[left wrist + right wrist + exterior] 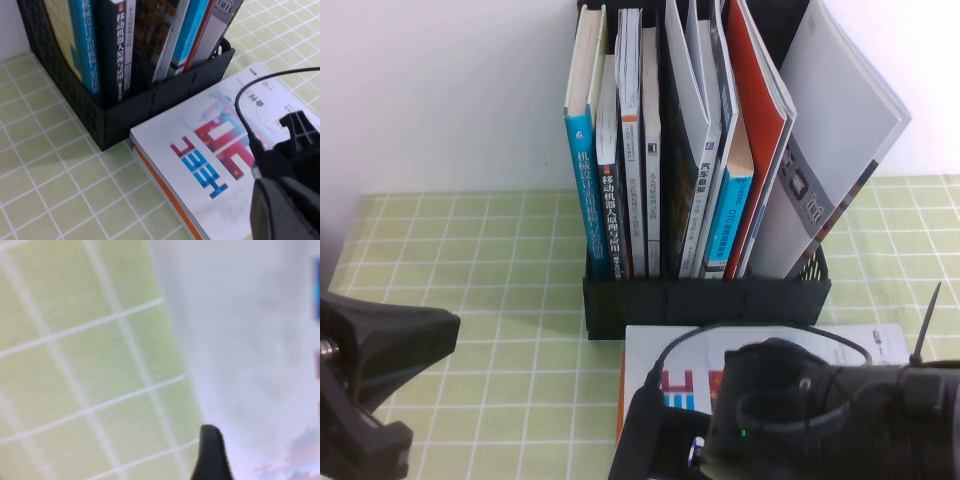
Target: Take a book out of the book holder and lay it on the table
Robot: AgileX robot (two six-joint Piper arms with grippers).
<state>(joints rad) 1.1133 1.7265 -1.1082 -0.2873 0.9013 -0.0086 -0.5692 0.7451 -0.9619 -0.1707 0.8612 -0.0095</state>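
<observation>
Book: white-covered magazine [760, 345] lying flat on the counter, lower centre-right of the high view, directly in front of the book holder; blue and red letters show on its cover. In the left wrist view the magazine [220, 150] rests on top of an orange-edged book [165, 192], with its far corner just beside the holder's front wall.
Book holder: black slatted rack [705, 298], upright, centre of the high view, holding a row of upright and leaning books; a grey-white magazine [830, 150] leans out at its right end.
Counter: light green cloth with white grid [490, 290].
Right gripper: right gripper [670, 445] at the bottom right of the high view, over the middle and right part of the magazine; one dark fingertip [212, 455] sits at the magazine's edge in the right wrist view. Opening and hold: cannot tell.
Left gripper: left gripper [365, 385] at the lower left of the high view, well apart from the rack. Opening: cannot tell.
</observation>
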